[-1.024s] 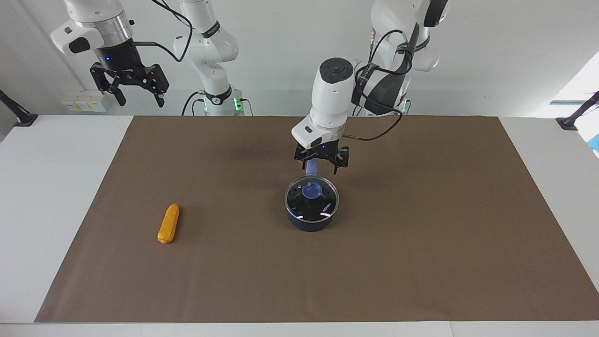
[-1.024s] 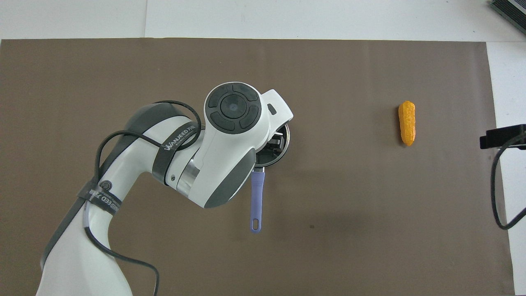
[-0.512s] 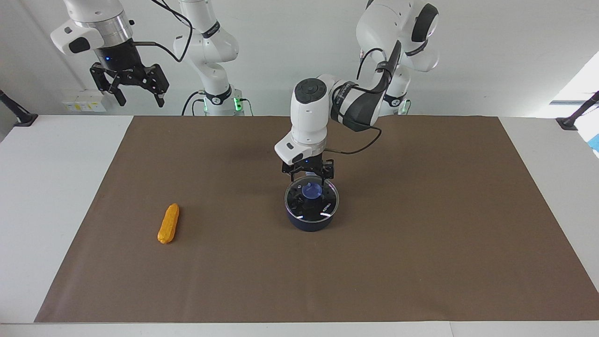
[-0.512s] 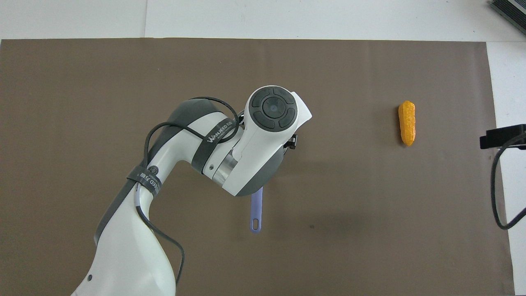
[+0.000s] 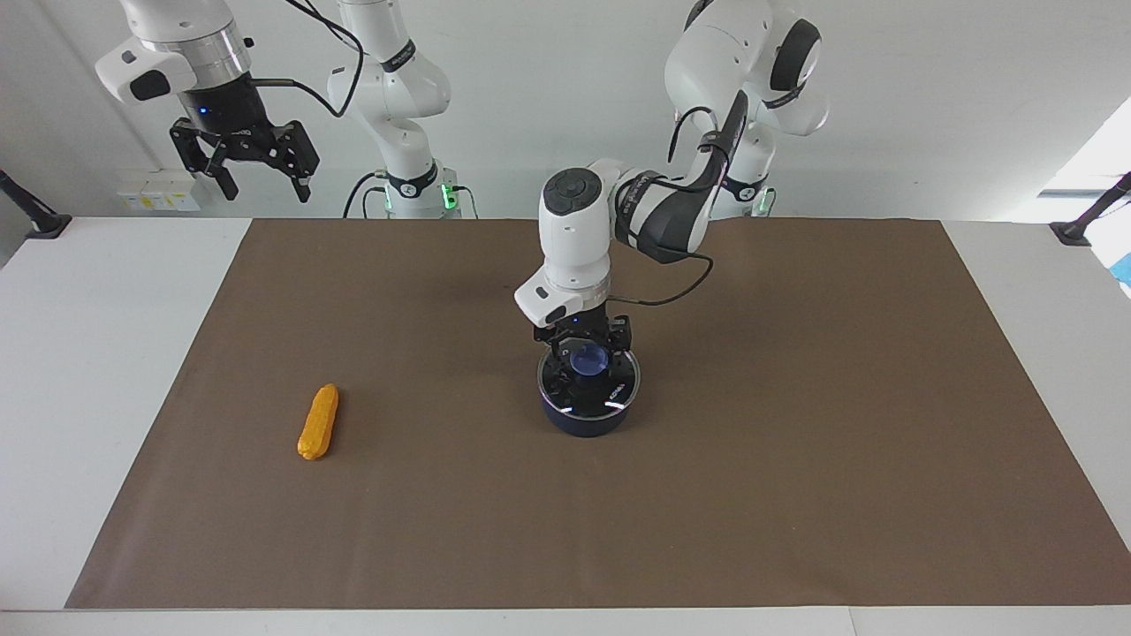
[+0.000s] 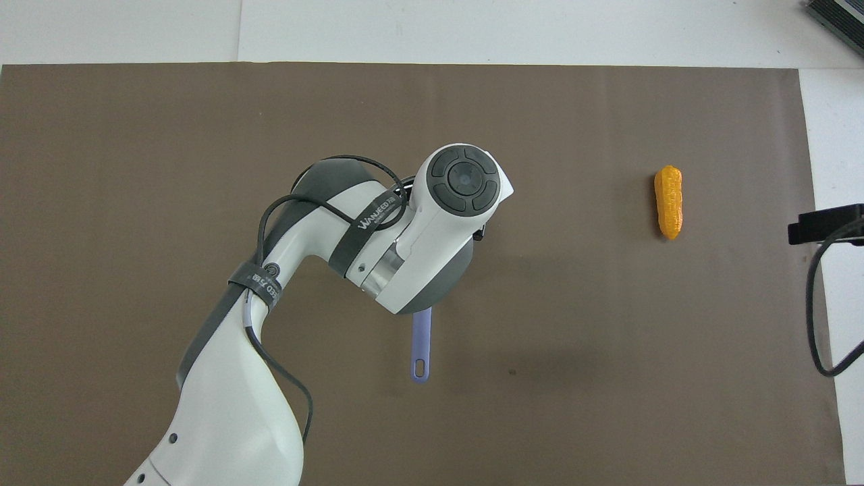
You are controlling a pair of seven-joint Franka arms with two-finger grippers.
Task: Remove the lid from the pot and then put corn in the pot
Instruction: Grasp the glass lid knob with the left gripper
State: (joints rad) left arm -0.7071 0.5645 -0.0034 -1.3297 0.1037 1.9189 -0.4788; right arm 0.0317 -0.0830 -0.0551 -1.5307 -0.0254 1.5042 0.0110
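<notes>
Pot [image 5: 588, 415]: dark blue saucepan standing upright on the brown mat [image 5: 795, 442], about midway between the two ends of the table [image 5: 106, 353]. Its handle [image 6: 421, 347] points toward the robots; in the overhead view only the handle shows, the rest being covered by the left arm.

Lid [image 5: 610, 393]: clear glass disc with a metal rim, seated flat on the pot, not yet lifted. Its blue knob [image 5: 588, 359] stands at the centre.

Corn [image 5: 318, 421]: orange-yellow cob lying flat on the mat toward the right arm's end of the table, well apart from the pot and about as far from the robots as the pot. Its long axis runs roughly toward and away from the robots.

Left gripper [image 5: 583, 346]: lowered over the lid with the arm reaching out from its base; jaws spread wide, one finger on either side of the knob. Whether the fingers touch the knob cannot be told.

Right gripper [image 5: 261, 187]: raised high above the table, at the right arm's end; jaws spread apart and holding nothing. This arm waits.
</notes>
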